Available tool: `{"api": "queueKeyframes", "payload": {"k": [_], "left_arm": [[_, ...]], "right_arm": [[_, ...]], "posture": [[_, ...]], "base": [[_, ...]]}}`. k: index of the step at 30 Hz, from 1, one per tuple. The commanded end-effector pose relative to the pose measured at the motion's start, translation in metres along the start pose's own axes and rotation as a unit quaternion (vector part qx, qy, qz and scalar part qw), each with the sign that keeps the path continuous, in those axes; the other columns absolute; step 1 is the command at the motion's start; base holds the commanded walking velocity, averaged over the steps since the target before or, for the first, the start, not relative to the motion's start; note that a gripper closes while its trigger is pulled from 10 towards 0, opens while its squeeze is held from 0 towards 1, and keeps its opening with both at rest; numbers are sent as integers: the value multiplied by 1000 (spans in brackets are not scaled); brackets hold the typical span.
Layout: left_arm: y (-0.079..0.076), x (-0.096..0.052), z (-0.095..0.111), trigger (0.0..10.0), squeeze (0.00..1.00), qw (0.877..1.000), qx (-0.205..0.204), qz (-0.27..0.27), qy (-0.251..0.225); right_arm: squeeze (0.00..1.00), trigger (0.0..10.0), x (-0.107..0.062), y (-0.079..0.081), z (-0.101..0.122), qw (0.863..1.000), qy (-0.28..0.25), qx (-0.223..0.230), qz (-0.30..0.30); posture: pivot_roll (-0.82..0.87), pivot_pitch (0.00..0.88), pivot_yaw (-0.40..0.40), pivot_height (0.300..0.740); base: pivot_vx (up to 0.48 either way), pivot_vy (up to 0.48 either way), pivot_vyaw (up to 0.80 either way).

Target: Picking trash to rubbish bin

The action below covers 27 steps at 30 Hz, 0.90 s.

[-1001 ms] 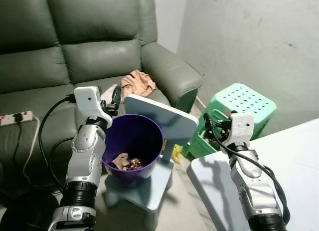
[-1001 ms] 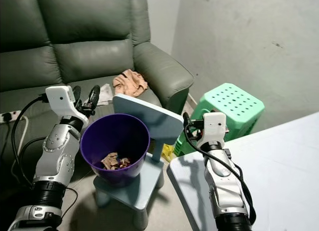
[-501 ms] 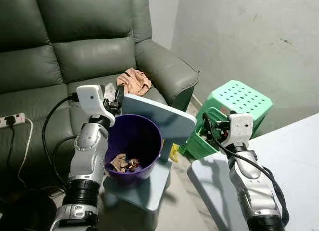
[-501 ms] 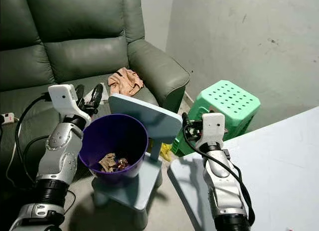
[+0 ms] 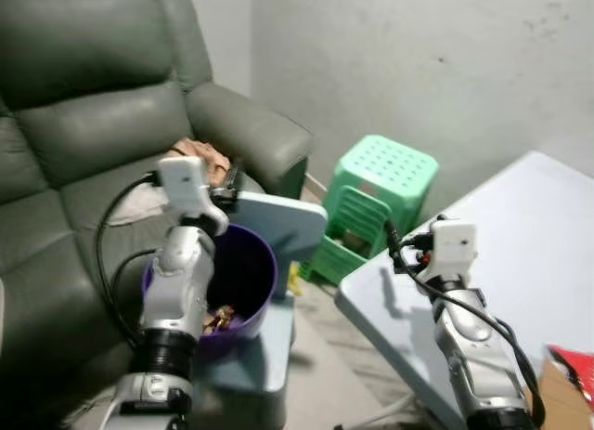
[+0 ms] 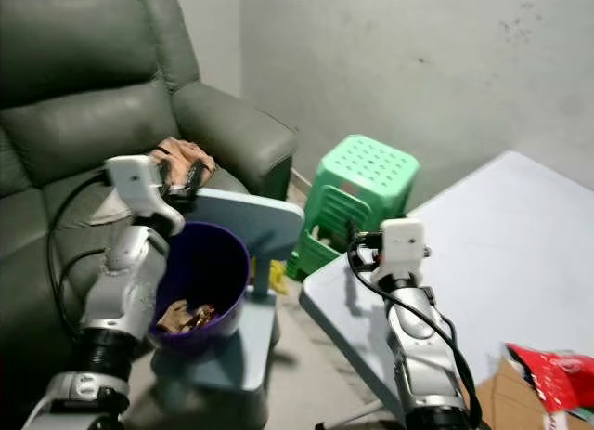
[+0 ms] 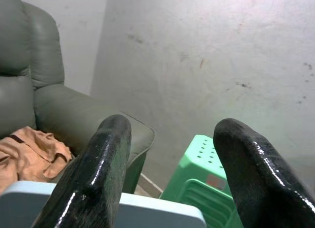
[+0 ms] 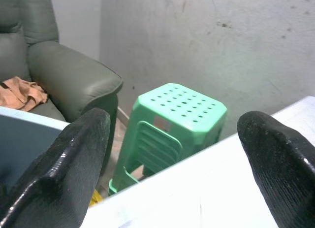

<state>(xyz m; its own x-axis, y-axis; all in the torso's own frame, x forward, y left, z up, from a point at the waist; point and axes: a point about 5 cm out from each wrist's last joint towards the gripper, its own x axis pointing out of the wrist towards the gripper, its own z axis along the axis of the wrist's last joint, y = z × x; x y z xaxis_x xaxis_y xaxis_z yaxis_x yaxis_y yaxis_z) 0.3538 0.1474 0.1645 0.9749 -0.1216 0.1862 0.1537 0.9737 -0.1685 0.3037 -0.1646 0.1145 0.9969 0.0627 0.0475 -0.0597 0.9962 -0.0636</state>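
Note:
A purple rubbish bin (image 5: 243,280) stands on a small light-blue chair (image 5: 278,223) in front of the sofa. Brown scraps of trash (image 6: 182,314) lie at its bottom. My left gripper (image 5: 229,177) is raised above the bin's far rim, and its fingers (image 7: 101,179) are open with nothing between them. My right gripper (image 6: 358,252) hovers over the near corner of the white table (image 5: 520,254), open wide and empty; its fingers (image 8: 74,164) frame the green stool. A red packet (image 6: 557,374) lies on a cardboard box (image 6: 506,400) at the table's right edge.
A green plastic stool (image 5: 376,184) stands by the grey wall between the chair and the table. The grey-green sofa (image 5: 83,123) runs along the left, with a peach cloth (image 5: 200,151) on its seat by the armrest (image 5: 251,128).
The camera has swung right, so the sofa and bin have slid left, and the red packet and box came into view. Both arms keep their raised pose with fingers open.

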Motion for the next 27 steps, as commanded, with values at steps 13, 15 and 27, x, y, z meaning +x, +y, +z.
{"api": "queueKeyframes", "payload": {"k": [13,15,27], "left_arm": [[1,-1,-2,10000,0,1000,1,2,6],[1,-1,-2,10000,0,1000,1,2,6],[-2,-2,-4,10000,0,1000,-4,-6,7]], "right_arm": [[0,10000,-2,-3,0,1000,0,-7,-5],[0,10000,-2,-4,0,1000,1,-7,-6],[0,10000,-5,-5,-1,1000,4,-8,-8]], "posture": [[-26,0,-56,740],[-27,0,-56,740],[-32,0,-56,740]], "base": [[0,0,-738],[0,0,-738],[0,0,-736]]}}
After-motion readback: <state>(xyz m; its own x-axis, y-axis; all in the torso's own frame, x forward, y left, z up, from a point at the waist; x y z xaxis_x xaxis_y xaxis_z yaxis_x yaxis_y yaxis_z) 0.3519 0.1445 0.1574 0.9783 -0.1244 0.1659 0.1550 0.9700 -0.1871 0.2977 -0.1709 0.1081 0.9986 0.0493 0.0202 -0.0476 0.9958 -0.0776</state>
